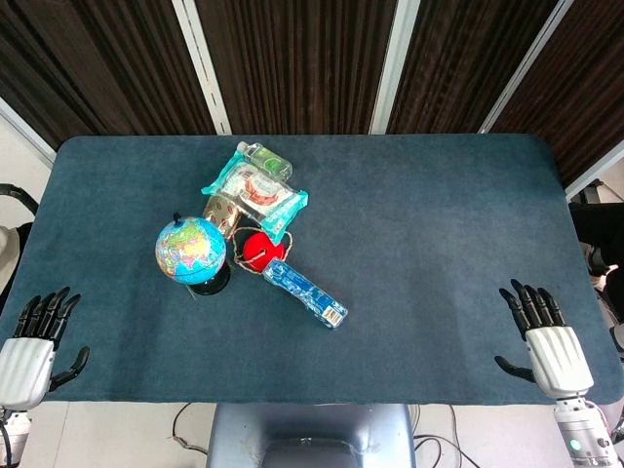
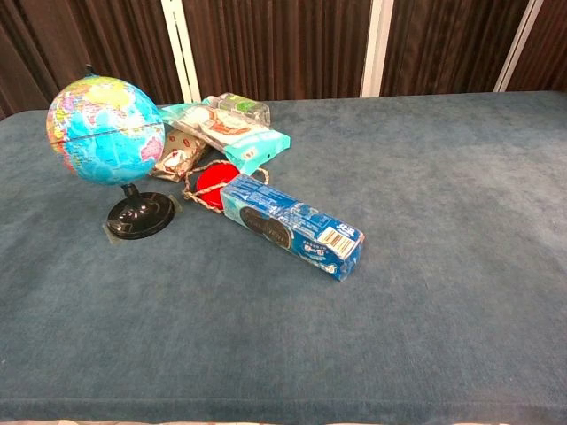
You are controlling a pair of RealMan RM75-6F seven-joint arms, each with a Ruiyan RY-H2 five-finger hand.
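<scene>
A small globe (image 1: 190, 250) (image 2: 104, 129) on a black stand sits left of centre on the blue table (image 1: 419, 224). Beside it lies a long blue cookie packet (image 1: 305, 292) (image 2: 291, 226), one end over a red round item with a rope cord (image 1: 257, 251) (image 2: 213, 184). Behind them lie a teal snack bag (image 1: 255, 190) (image 2: 226, 132), a patterned pouch (image 1: 222, 211) (image 2: 177, 155) and a clear bottle with a green label (image 1: 265, 154) (image 2: 239, 108). My left hand (image 1: 34, 341) rests open at the near left table edge. My right hand (image 1: 546, 336) rests open at the near right edge. Both hold nothing and are far from the objects.
Dark wooden panels with white strips (image 1: 390, 63) stand behind the table. A grey base (image 1: 312, 434) shows below the table's near edge. The table's right half (image 2: 461, 204) carries no objects.
</scene>
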